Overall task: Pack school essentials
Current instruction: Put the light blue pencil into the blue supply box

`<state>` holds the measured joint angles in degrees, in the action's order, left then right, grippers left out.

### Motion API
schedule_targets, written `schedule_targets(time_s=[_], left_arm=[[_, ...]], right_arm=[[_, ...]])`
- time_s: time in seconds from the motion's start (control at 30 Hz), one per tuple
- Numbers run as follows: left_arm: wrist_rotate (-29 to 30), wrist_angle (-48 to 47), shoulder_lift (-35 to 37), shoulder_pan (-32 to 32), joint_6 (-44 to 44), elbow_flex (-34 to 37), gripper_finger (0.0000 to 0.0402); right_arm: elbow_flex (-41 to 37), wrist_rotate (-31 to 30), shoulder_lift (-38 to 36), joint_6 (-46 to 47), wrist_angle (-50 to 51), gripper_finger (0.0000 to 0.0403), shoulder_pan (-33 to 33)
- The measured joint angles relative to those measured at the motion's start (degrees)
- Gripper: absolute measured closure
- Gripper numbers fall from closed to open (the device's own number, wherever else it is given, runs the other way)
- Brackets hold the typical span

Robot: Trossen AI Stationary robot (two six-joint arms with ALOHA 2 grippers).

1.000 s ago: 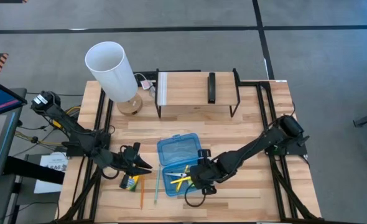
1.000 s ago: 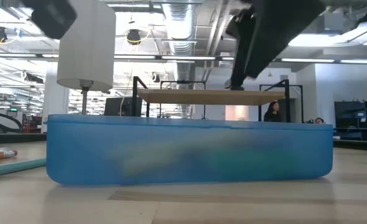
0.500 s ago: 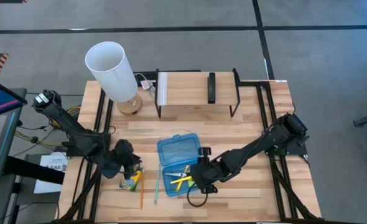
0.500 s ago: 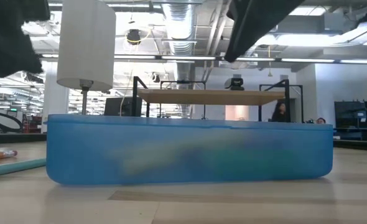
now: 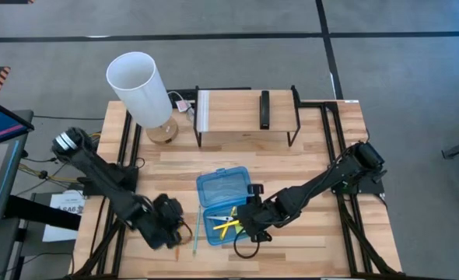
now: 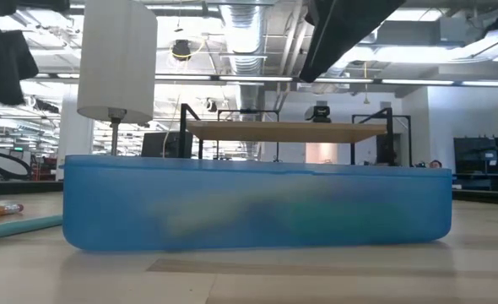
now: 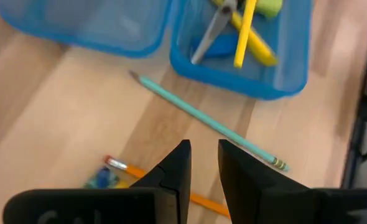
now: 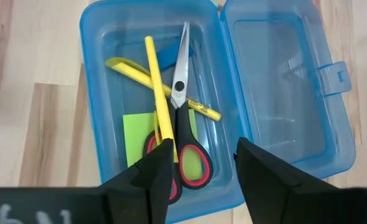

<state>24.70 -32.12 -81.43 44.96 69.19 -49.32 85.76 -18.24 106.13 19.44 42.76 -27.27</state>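
Observation:
The blue translucent case [image 5: 223, 204] lies open at the table's middle. Its near half [image 8: 165, 112] holds red-handled scissors [image 8: 182, 134], a yellow pencil, a yellow highlighter and a lime-green sticky-note pad [image 8: 137, 134]. My right gripper [image 8: 203, 163] hovers open above that half, empty. My left gripper [image 7: 204, 163] points down over the table left of the case, its fingers a narrow gap apart, empty. Below it lie a teal pencil [image 7: 202, 121], an orange pencil [image 7: 152, 177] and a small blue thing [image 7: 99, 179]. The crayon box is hidden under the left gripper [image 5: 169, 224].
A lamp with a white shade [image 5: 140, 89] and a wooden shelf rack [image 5: 245, 117] bearing a black bar [image 5: 265, 109] stand at the far side. The case's open lid [image 5: 223, 187] lies flat toward the far edge. The teal pencil [image 5: 196, 237] lies left of the case.
My left gripper has moved toward the table's near edge and turned from lying level to pointing down. It now stands over the crayon box, which showed half a second ago and is now covered.

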Motion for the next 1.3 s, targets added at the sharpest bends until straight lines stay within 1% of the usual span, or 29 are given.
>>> schedule_targets(time_s=[0.17,0.27,0.37,0.47,0.57,0.63,0.73,0.87,1.0,1.1,1.2,1.3], left_arm=[[-2.8,-1.4,-11.0,-0.9,-0.6,-8.4,0.0330],[-4.8,-1.4,-15.6,-1.4,-2.3,-12.7,0.0317],[-5.4,-1.3,-18.9,-1.5,-2.9,-16.1,0.0296],[-5.8,-1.3,-21.3,-1.4,-0.7,-17.9,0.0268],[-6.9,-1.5,-22.8,-1.4,4.0,-18.2,0.0242],[-6.6,-1.6,-23.6,-1.6,7.0,-18.2,0.0229],[-7.3,-1.4,-24.7,-2.0,8.9,-18.2,0.0218],[-7.6,-1.7,-26.1,-3.0,10.0,-18.2,0.0217],[-11.4,-1.9,-28.7,-4.6,10.0,-18.3,0.0223],[-13.0,-1.9,-29.8,-5.4,10.0,-18.6,0.0230],[-14.2,-3.5,-29.9,-5.9,10.6,-18.6,0.0242],[-14.9,-6.8,-29.9,-6.1,11.8,-18.6,0.0266]], right_arm=[[0.0,0.0,0.0,0.0,0.0,0.0218,0.0],[0.0,0.0,0.0,0.2,0.0,0.0218,0.0],[0.0,0.0,0.0,0.5,0.1,0.0216,0.0],[0.0,0.0,0.0,0.5,0.1,0.0217,0.0],[0.0,0.0,0.0,0.5,0.1,0.0219,0.0],[0.0,0.0,0.0,0.6,0.1,0.0220,0.0],[0.0,0.0,0.0,0.6,0.1,0.0221,0.0],[0.0,0.0,0.0,0.6,-0.2,0.0222,0.0],[0.0,0.0,0.0,0.6,-0.6,0.0222,0.0],[0.0,0.0,0.0,0.2,-0.7,0.0222,0.0],[0.0,0.1,0.0,0.2,-0.8,0.0222,0.0],[0.0,0.1,0.0,0.2,-0.8,0.0222,0.0]])
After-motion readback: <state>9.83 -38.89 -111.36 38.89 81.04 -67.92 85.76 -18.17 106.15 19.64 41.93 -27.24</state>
